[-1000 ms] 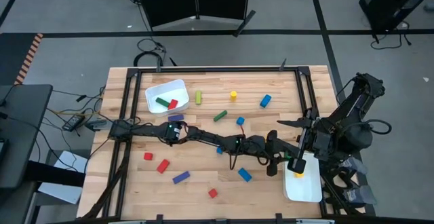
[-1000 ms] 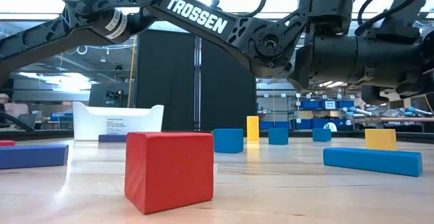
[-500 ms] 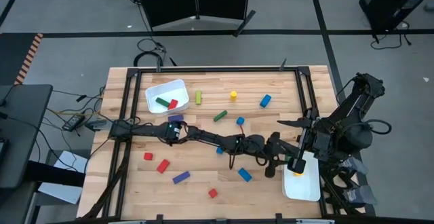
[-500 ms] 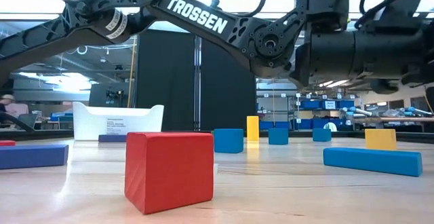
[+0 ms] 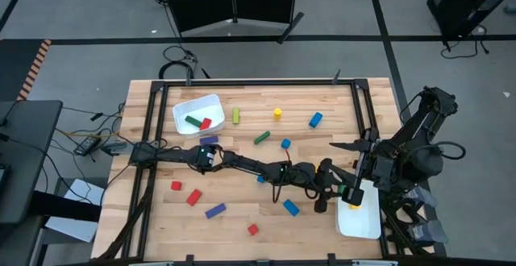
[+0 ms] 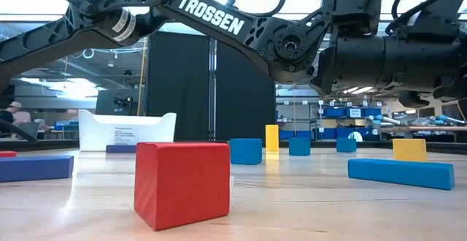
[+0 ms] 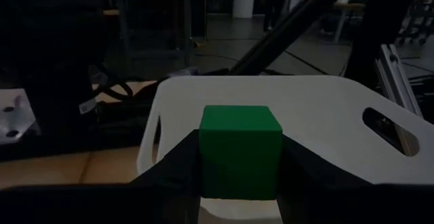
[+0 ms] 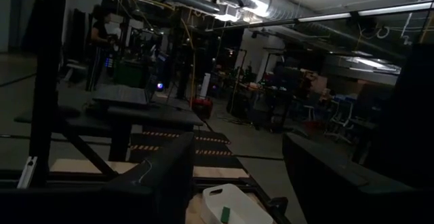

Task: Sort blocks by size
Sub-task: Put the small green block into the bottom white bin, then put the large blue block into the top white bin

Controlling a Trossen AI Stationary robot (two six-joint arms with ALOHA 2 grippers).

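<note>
My left arm reaches across the table to the white tray (image 5: 363, 218) at the right edge. Its gripper (image 5: 342, 193) is shut on a green cube (image 7: 241, 149) at the tray's left rim (image 7: 203, 91). A yellow block (image 5: 353, 205) lies in that tray. My right gripper (image 5: 334, 147) hangs raised at the table's right side, open and empty (image 8: 237, 176). Several red, blue, green and yellow blocks lie scattered on the table, among them a red cube (image 6: 182, 182) and a blue bar (image 6: 400, 172). My left gripper pinches the green cube by two opposite sides (image 7: 203, 163) between its two fingers. The fingers lie level and come from the table's left. The cube sits upright in the hold over the tray's rim; whether it touches the tray I cannot tell.
A second white tray (image 5: 184, 111) at the far left holds a green bar (image 5: 193, 121) and a red cube (image 5: 206, 124). A dark frame rail (image 5: 242, 82) runs around the table. Loose blocks lie near my left arm, such as a blue one (image 5: 290, 208).
My left gripper has turned a little at the wrist while staying in place, still shut on the green cube.
</note>
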